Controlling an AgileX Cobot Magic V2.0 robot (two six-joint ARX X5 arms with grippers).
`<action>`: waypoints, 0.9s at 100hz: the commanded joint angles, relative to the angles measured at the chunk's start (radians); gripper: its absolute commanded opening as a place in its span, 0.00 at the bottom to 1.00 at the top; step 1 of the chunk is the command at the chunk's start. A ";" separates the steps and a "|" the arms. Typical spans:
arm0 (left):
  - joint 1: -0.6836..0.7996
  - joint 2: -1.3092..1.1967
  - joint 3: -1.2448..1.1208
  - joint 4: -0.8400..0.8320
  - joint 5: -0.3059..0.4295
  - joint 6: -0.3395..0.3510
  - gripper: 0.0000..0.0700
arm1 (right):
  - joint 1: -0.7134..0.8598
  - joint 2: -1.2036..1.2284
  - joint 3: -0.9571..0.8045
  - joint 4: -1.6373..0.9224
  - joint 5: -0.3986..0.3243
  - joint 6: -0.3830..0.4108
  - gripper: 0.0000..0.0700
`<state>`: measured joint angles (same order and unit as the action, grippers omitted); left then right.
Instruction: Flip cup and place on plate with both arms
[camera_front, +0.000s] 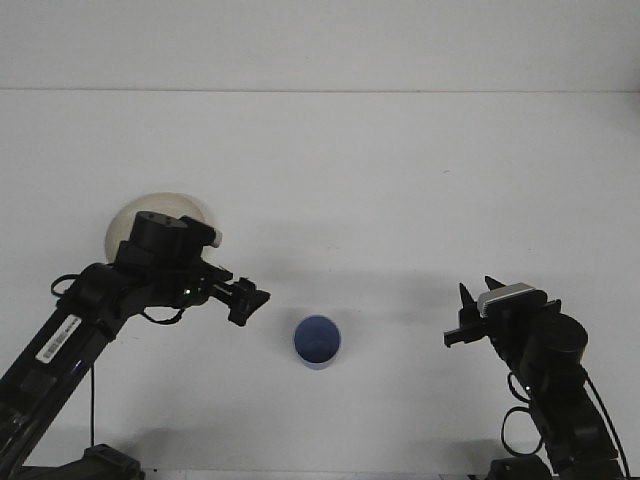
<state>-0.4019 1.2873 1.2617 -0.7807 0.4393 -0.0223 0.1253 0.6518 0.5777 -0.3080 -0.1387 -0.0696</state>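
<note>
A: Front view, the only one we have. What is worrying you here?

B: The left gripper (250, 301) is hovering just left of the blue cup (318, 342), a little above it, and is gripping nothing. Its jaws are looking narrow, though I cannot tell for certain from this angle. If they are too narrow to clear the wall, I judge the tips could nudge the cup and send it sliding or tipping.

A: And the plate (122, 226)?

B: The left arm is covering most of it, so only a cream edge is showing. An elbow sweeping low could be shoving it.

A: The right gripper (472, 316)?

B: It is sitting well to the right of the cup, fingers apart, carrying nothing.

A: Which way is the cup pointing?

B: It is standing on the white table (400, 180), front centre, its round opening facing up toward the camera, so its long axis is running vertical.
</note>
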 joint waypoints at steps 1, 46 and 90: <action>-0.033 0.052 0.054 -0.034 -0.027 0.042 0.91 | 0.002 0.003 0.010 0.010 -0.004 0.017 0.44; -0.247 0.282 0.142 -0.078 -0.182 0.082 0.91 | 0.002 0.003 0.010 0.016 -0.004 0.017 0.44; -0.326 0.446 0.142 -0.007 -0.207 0.069 0.89 | 0.002 0.003 0.010 0.016 -0.019 0.018 0.44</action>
<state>-0.7139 1.7004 1.3849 -0.7891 0.2375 0.0429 0.1253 0.6518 0.5777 -0.3023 -0.1558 -0.0654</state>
